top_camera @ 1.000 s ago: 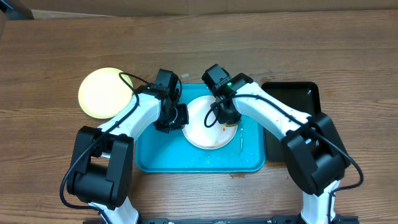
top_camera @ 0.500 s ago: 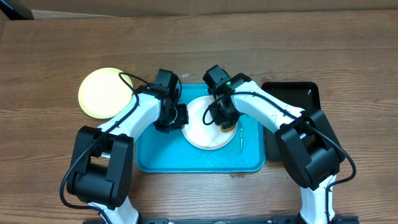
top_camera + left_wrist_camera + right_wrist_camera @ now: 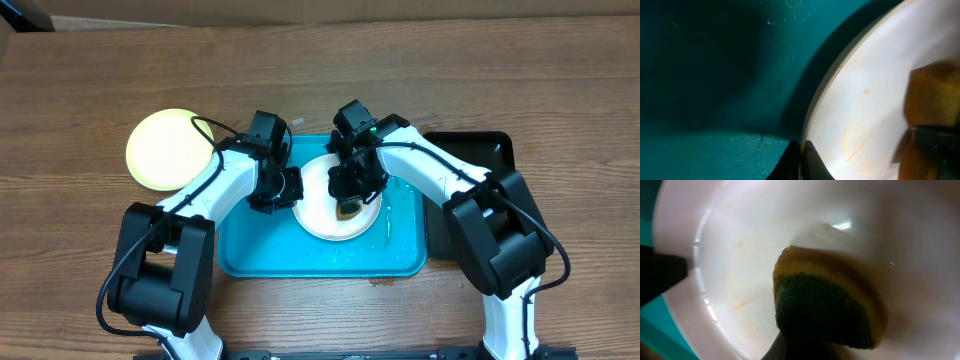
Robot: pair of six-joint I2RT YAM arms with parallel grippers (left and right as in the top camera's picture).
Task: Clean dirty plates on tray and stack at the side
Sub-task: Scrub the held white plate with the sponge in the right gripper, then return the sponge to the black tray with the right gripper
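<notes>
A white plate [image 3: 322, 205] lies on the turquoise tray [image 3: 250, 250]. My left gripper [image 3: 287, 190] is shut on this plate's left rim; the left wrist view shows its tips [image 3: 802, 157] pinching the plate's edge [image 3: 870, 100], over the tray [image 3: 715, 75]. My right gripper [image 3: 352, 190] is shut on a yellow-green sponge [image 3: 349, 208] that presses on the plate. In the right wrist view the sponge [image 3: 825, 300] is held in the gripper [image 3: 805, 350] and rests on the plate [image 3: 740, 255]. Faint orange smears [image 3: 860, 145] show on the plate. A pale yellow plate [image 3: 168, 148] lies on the table left of the tray.
A narrow black tray [image 3: 470, 155] stands right of the turquoise tray, partly under my right arm. Small water drops speckle the tray floor [image 3: 400, 240]. Bare wooden table [image 3: 320, 80] stretches beyond both arms.
My right gripper has dragged the sponge leftward from the plate's right rim toward its middle. The left gripper and the plate have stayed put.
</notes>
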